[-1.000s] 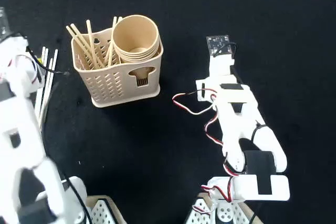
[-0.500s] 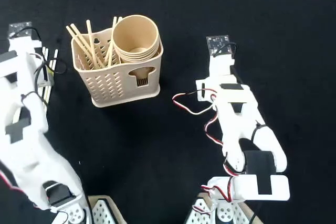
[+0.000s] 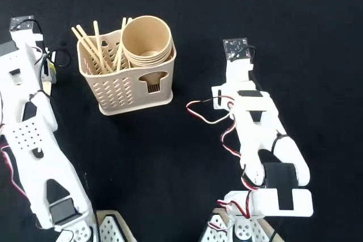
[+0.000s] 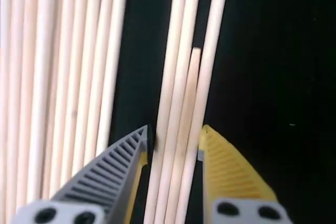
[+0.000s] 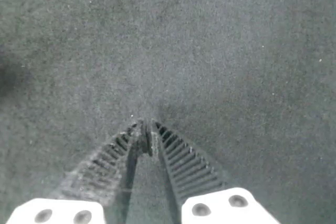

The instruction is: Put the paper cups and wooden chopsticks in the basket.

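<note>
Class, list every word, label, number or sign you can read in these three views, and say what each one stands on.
No text can be read in any view.
The basket, the paper cups and the chopsticks are plain.
The circuit board right of the basket and the circuit board left of the basket: any print is too small to read.

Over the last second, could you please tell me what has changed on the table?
The left arm swung in from the table's edge and stretched out over the loose chopsticks lying beside the basket. The left gripper now sits open astride a few of them. The right arm and the basket with its paper cups stayed put.
</note>
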Available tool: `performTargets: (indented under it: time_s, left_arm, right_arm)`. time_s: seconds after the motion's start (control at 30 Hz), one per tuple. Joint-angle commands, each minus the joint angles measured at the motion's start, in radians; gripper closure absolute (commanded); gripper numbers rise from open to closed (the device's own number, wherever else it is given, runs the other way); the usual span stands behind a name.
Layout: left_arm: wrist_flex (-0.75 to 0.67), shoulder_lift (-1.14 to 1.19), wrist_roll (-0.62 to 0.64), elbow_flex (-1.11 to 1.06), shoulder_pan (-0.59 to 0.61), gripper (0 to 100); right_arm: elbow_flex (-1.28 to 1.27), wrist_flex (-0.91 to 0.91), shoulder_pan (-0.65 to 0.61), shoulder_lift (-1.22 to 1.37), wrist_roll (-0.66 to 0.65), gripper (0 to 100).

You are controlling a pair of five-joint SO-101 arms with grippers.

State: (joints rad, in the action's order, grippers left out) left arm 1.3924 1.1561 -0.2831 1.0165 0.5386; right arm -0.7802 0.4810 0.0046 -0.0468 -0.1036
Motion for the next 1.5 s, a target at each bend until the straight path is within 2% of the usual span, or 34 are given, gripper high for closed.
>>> performTargets:
  time_s: [0.0, 0.07, 0.2, 0.27, 0.5, 0.77, 1.27, 1.37, 1.47]
  left_arm:
    - [0.084, 0.196, -0.006, 0.291, 0.004, 86]
    - [0.103, 0.273, -0.006, 0.381, 0.002, 88]
    - [0.121, 0.414, -0.009, 0.506, 0.008, 82]
    - [0.144, 0.465, -0.054, 0.549, 0.01, 82]
    - [0.281, 0.525, -0.187, 0.648, 0.002, 97]
    - [0.368, 0.416, -0.186, 0.645, 0.005, 97]
    - [0.373, 0.041, 0.011, 0.638, 0.007, 97]
    - [0.373, -0.058, 0.054, 0.581, 0.005, 97]
    - [0.373, -0.192, 0.058, 0.437, -0.008, 97]
  right_arm:
    - [0.053, 0.003, -0.014, -0.004, -0.009, 98.7]
    - [0.053, 0.003, -0.014, -0.004, -0.009, 98.7]
    - [0.053, 0.003, -0.014, -0.004, -0.009, 98.7]
    - [0.053, 0.003, -0.012, -0.004, -0.009, 98.7]
    - [0.053, 0.003, -0.012, -0.004, -0.009, 98.7]
    - [0.053, 0.003, -0.012, -0.004, -0.009, 98.7]
    - [0.054, 0.003, -0.012, -0.004, -0.009, 98.7]
    - [0.054, 0.003, -0.014, -0.004, -0.009, 98.7]
    - [0.054, 0.003, -0.014, -0.004, -0.009, 98.7]
